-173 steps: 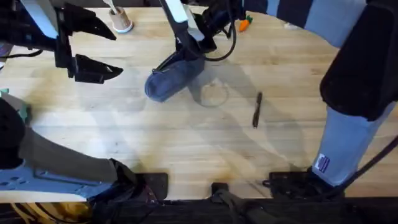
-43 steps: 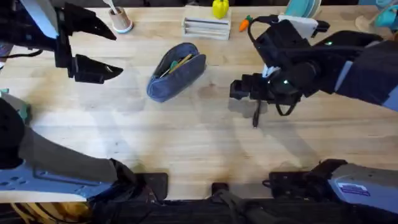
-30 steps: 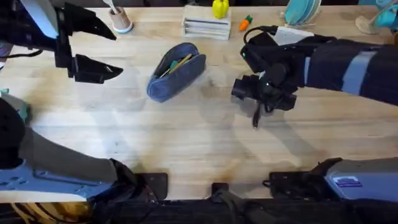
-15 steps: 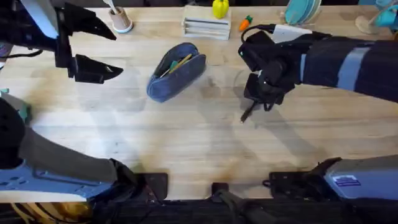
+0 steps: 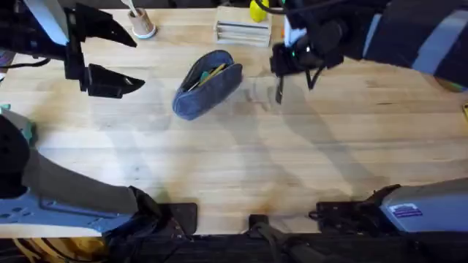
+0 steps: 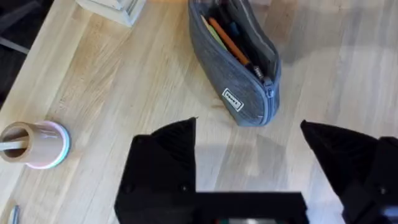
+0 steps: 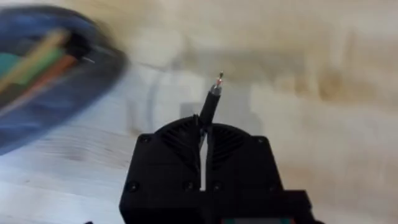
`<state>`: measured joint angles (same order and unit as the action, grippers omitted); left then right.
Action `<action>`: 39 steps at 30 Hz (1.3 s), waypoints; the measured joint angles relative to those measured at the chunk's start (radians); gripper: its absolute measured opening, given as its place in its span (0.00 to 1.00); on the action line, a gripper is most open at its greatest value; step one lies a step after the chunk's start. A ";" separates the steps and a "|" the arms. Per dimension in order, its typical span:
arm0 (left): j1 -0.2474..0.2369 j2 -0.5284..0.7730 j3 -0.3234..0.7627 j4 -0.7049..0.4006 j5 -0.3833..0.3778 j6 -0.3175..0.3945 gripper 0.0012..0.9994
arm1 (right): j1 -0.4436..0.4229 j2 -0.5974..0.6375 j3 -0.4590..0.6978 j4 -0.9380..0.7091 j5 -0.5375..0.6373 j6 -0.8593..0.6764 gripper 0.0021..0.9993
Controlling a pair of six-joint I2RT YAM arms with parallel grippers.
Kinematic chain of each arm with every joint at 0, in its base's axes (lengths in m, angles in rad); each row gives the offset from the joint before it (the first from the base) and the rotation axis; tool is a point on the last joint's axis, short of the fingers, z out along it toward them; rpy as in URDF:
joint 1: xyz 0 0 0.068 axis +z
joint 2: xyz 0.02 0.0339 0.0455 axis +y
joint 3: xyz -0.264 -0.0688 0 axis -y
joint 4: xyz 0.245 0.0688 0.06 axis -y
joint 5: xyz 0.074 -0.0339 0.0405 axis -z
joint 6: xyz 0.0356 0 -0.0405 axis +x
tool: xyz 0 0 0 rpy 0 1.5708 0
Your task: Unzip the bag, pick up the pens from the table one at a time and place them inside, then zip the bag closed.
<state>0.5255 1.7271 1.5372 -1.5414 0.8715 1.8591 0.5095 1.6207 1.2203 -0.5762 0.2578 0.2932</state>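
1. Clamped shut on a pen (image 7: 212,102), the right gripper (image 7: 204,140) has its two black fingers pressed together, with the pen's tip sticking out past them.
2. From overhead, the right gripper (image 5: 287,60) hangs above the table (image 5: 241,175), to the right of the bag, and the dark pen (image 5: 279,91) points down from it.
3. Wide apart, the left gripper's fingers (image 6: 166,155) hold nothing; the gripper (image 6: 249,162) hovers over bare wood just short of the bag's near end.
4. In the overhead view, the left gripper (image 5: 110,55) sits at the far left of the table, well apart from the bag.
5. Lying at a slant on the table, the grey-blue bag (image 5: 207,85) has its zipper open, and orange and green items show inside.
6. The left wrist view shows the bag (image 6: 239,87) with a small label on its side and the zipper pull near its end.
7. A small cup (image 5: 142,25) with a stick in it stands at the far edge, left of the bag.
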 joint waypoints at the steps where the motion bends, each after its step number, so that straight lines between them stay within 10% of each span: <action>1: 0.000 0.000 0.000 0.000 0.000 0.000 1.00 | 0.000 0.000 0.015 0.036 -0.024 -0.055 0.03; 20: 0.000 0.000 0.000 0.000 0.000 0.000 1.00 | 0.002 0.017 0.030 0.521 -0.720 -1.084 0.03; 39: 0.000 0.000 0.000 0.000 0.000 0.000 1.00 | 0.056 0.203 0.030 0.541 -0.798 -1.657 0.03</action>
<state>0.5255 1.7269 1.5372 -1.5410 0.8715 1.8595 0.5659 1.8242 1.2503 -0.0355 -0.5402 -1.3643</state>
